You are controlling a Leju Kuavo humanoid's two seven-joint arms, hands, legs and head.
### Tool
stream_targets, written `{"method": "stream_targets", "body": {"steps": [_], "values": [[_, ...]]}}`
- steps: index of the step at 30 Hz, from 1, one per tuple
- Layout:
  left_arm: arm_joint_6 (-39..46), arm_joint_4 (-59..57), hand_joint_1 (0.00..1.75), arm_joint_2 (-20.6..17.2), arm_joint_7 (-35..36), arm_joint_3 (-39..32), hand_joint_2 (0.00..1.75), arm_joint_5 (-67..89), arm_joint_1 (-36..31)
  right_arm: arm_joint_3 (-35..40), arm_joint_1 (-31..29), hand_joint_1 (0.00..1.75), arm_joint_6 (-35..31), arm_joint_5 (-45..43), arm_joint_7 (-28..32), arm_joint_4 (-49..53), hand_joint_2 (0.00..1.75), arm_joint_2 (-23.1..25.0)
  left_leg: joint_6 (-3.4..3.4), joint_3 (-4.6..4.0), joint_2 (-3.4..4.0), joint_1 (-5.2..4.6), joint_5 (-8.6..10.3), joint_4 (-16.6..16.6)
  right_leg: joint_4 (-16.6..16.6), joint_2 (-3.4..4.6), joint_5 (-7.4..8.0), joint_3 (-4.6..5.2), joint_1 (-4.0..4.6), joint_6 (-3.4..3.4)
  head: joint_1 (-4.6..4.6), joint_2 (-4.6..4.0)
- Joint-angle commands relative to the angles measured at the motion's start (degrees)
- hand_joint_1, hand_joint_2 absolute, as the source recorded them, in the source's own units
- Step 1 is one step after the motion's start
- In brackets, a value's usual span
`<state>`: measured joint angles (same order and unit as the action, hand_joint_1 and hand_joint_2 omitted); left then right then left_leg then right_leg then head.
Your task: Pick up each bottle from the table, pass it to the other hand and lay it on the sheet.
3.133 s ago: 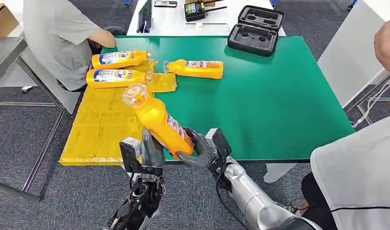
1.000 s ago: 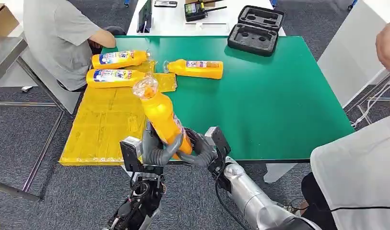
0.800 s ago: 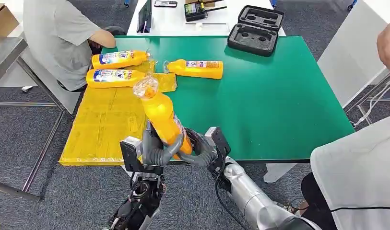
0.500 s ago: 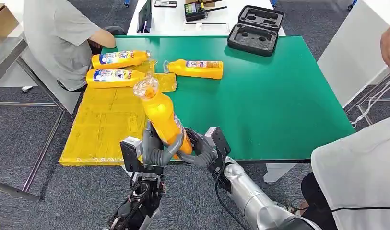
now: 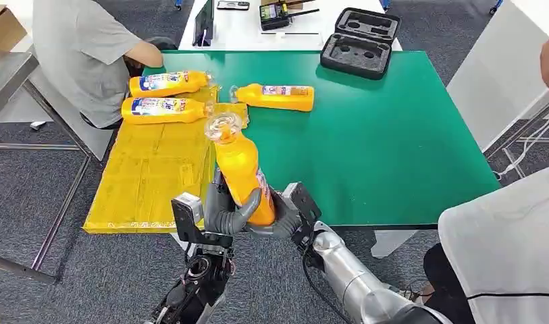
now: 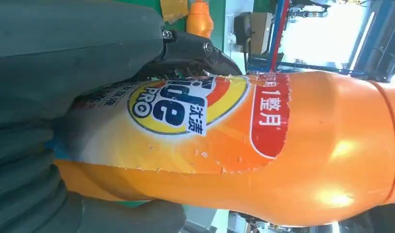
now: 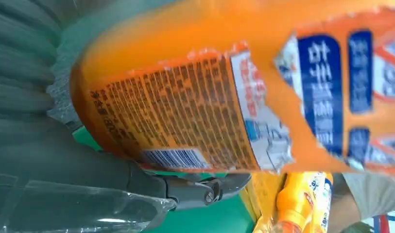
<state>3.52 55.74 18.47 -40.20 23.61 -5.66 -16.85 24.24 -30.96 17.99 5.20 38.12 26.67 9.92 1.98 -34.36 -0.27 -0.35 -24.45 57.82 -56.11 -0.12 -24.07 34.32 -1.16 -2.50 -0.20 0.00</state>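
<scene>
An orange bottle [image 5: 239,169] with a clear cap stands nearly upright above the near edge of the green table [image 5: 379,135]. My left hand [image 5: 225,210] wraps its fingers around the bottle's base, and my right hand [image 5: 290,214] is letting go of the same base from the other side. The bottle's label [image 6: 185,109] is close up in the left wrist view, and its back label [image 7: 185,116] in the right wrist view. Two bottles [image 5: 169,82] [image 5: 160,106] lie on the yellow sheet [image 5: 143,175]. A third bottle [image 5: 278,96] lies on the table beside the sheet.
A black foam case [image 5: 360,42] sits at the table's far edge. One person [image 5: 89,47] sits at the far left by the sheet. Another person [image 5: 508,250] is close on the right. A white table [image 5: 244,30] with devices stands behind.
The bottle has tipped from leaning left to nearly upright and shifted slightly right. My left hand, open beside it 3.1 s ago, now wraps around its base.
</scene>
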Motion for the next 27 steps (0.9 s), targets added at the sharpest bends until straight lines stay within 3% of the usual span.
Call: {"method": "stream_targets", "body": {"steps": [1, 11, 12, 21, 27], "values": [[2.7, -4.4, 1.75, 1.5, 0.2, 1.1, 1.75, 0.3, -1.6, 2.5, -1.5, 0.00, -1.9, 1.0, -0.2, -0.4, 1.75, -1.0, -0.10, 0.18, -0.06, 0.07, -0.09, 0.0, 0.0, -0.08, -0.10, -0.22, 0.07, 0.11, 0.00, 0.00], [4.6, -1.7, 1.75, 1.2, 0.2, -0.1, 1.75, 2.6, -0.7, -0.6, 0.2, 0.00, -4.9, -0.5, -0.6, 2.0, 1.75, -1.3, -0.11, 0.21, -0.06, 0.08, -0.10, 0.0, 0.0, -0.07, -0.10, -0.25, 0.09, 0.11, 0.00, 0.00], [6.0, -0.8, 1.75, 0.6, 0.2, 0.2, 1.75, 3.3, -0.7, -1.5, 0.5, 0.00, -5.4, -0.9, -0.7, 2.5, 0.00, -1.6, -0.09, 0.14, -0.06, 0.05, -0.07, 0.0, 0.0, -0.07, -0.08, -0.18, 0.06, 0.09, 0.00, 0.00], [13.3, 5.2, 1.75, -3.2, 0.2, -2.0, 1.75, 4.9, -1.2, -6.2, 3.0, 0.00, -10.8, -0.5, -0.2, 5.7, 0.00, -3.5, -0.11, 0.14, -0.05, 0.08, -0.07, 0.0, 0.0, -0.06, -0.07, -0.19, 0.08, 0.11, 0.00, 0.00], [25.2, 7.0, 1.75, -8.5, 0.2, 1.8, 1.75, 9.5, -2.1, -8.0, 5.8, 0.00, -9.6, -0.9, 1.0, 6.4, 0.00, -3.7, -0.15, 0.27, 0.01, 0.08, -0.08, -0.1, 0.1, 0.01, -0.08, -0.28, 0.09, 0.15, 0.02, 0.00]]}}
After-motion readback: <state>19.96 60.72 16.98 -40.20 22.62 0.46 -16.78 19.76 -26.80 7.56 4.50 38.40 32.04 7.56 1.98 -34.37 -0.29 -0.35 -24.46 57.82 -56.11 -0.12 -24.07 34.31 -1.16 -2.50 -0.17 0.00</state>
